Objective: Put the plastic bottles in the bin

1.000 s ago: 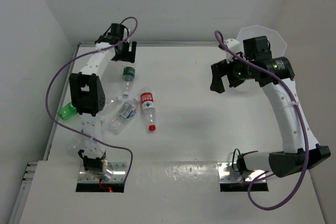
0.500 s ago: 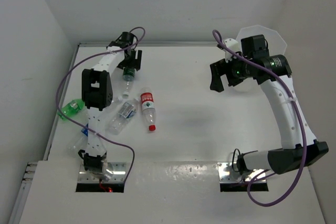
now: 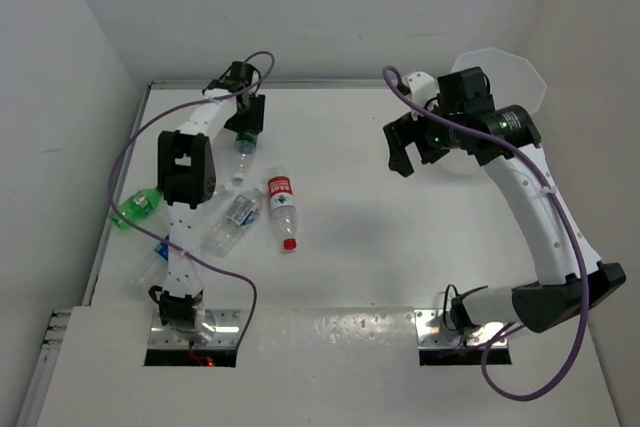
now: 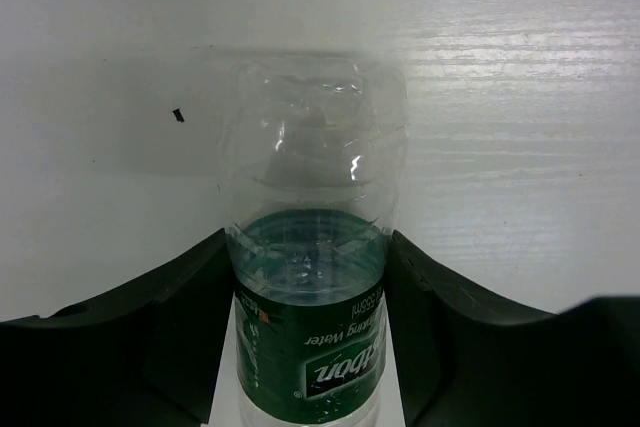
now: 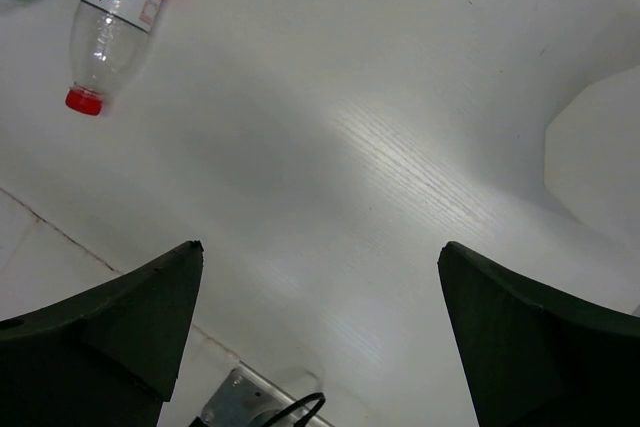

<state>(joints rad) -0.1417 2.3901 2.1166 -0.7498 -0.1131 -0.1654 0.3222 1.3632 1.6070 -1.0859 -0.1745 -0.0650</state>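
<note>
A clear plastic bottle with a dark green label [image 4: 308,327] lies on the white table at the far left, and my left gripper [image 4: 308,242] is closing on it, one finger on either side. From above, that gripper [image 3: 246,123] sits over the bottle [image 3: 242,143]. A red-label bottle [image 3: 283,209] [image 5: 115,7], a blue-and-grey-label bottle [image 3: 232,222] and a bright green bottle [image 3: 135,207] lie further towards me. My right gripper [image 3: 408,155] [image 5: 320,247] hangs open and empty over bare table. The translucent bin [image 3: 505,65] [image 5: 595,152] stands at the far right, partly behind the right arm.
Another crushed clear bottle with a blue patch [image 3: 155,257] lies by the left arm's base column. White walls close off the left, back and right of the table. Purple cables loop off both arms.
My left gripper came down from the back edge onto the green-label bottle and is closing on it. My right arm shifted a little left, away from the bin.
</note>
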